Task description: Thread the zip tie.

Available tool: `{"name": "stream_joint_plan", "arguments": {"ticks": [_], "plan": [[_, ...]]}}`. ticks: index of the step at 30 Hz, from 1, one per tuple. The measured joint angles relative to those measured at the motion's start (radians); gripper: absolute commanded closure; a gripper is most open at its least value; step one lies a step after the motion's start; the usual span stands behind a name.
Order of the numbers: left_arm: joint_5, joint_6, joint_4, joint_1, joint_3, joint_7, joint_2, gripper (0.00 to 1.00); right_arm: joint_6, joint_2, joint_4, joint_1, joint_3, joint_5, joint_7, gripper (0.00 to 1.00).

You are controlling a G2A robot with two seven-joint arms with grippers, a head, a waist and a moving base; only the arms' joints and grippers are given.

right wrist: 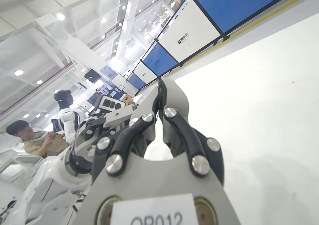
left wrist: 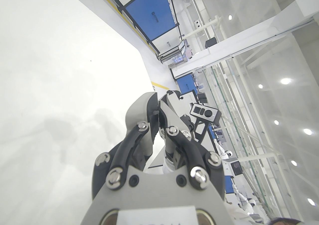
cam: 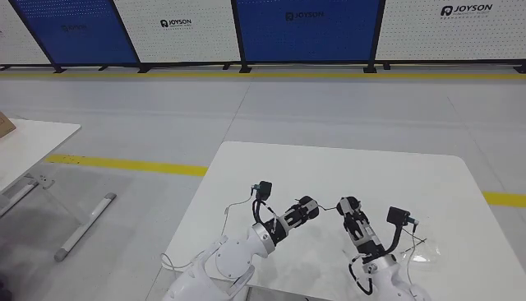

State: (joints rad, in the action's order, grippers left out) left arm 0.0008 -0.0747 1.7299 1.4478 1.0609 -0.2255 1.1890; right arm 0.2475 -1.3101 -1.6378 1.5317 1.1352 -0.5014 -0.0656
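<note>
As arms (cam: 265,233) angle inward, zip tie (cam: 329,206) between

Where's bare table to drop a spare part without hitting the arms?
Crowded: the near edge of the table, where the left end effector and right end effector hold the zip tie between them. Free: everything beyond them, out to the far edge and both far corners.

Logo wordmark on white partition panel (cam: 452,17) upper right and blue panel (cam: 308,13) top centre; code sticker (right wrist: 153,209) on right wrist's grey plate (right wrist: 159,181).
</note>
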Motion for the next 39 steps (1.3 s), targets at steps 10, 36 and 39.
{"name": "stream_joint_plan", "arguments": {"ticks": [10, 36, 39], "plan": [[-0.049, -0.005, -0.005, -0.002, 0.000, -0.006, 0.003, 1.00, 0.000, 0.000, 0.000, 0.000, 0.001, 0.002, 0.000, 1.00], [-0.069, -0.004, -0.005, -0.001, -0.006, -0.016, 0.004, 1.00, -0.010, -0.005, -0.025, 0.016, 0.017, 0.014, 0.001, 1.00], [-0.055, -0.004, 0.001, 0.002, -0.008, -0.003, 0.004, 0.92, -0.015, -0.005, -0.027, 0.018, 0.019, 0.006, -0.005, 1.00]]}}
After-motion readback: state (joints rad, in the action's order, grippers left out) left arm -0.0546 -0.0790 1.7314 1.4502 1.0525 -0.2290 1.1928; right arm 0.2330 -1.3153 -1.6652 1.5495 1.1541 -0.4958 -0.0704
